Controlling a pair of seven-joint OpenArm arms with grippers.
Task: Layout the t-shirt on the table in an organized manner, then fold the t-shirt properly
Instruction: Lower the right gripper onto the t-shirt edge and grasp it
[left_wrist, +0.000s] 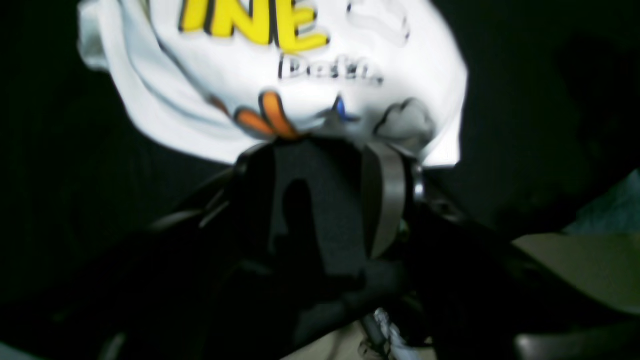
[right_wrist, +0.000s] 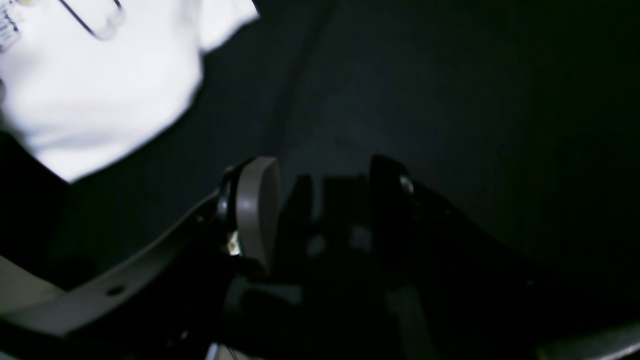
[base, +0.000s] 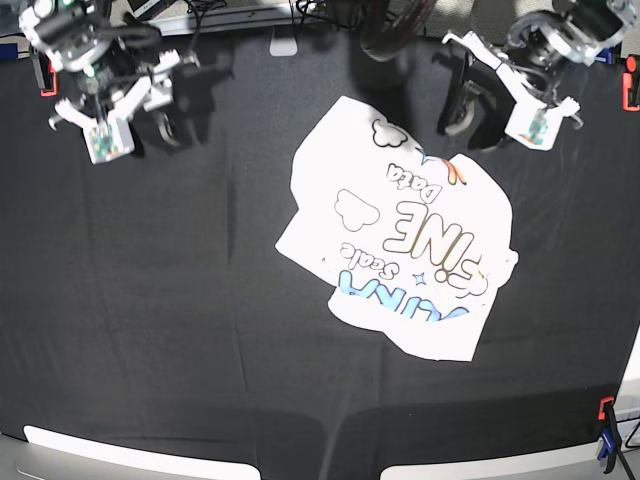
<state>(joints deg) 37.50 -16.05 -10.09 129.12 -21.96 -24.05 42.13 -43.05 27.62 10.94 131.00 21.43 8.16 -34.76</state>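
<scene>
Partly | t-shirt crumpled, sleeves hidden | table edges cropped

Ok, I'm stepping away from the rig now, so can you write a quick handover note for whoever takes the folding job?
Left gripper: open, empty, raised near the t-shirt's far edge.
Right gripper: open, empty, well off to the side over bare table.
T-shirt: rumpled heap near mid-table, print up, edges folded over.
Done: nothing yet; neither spread nor folded.
Left: spread it flat, then fold it.
</scene>
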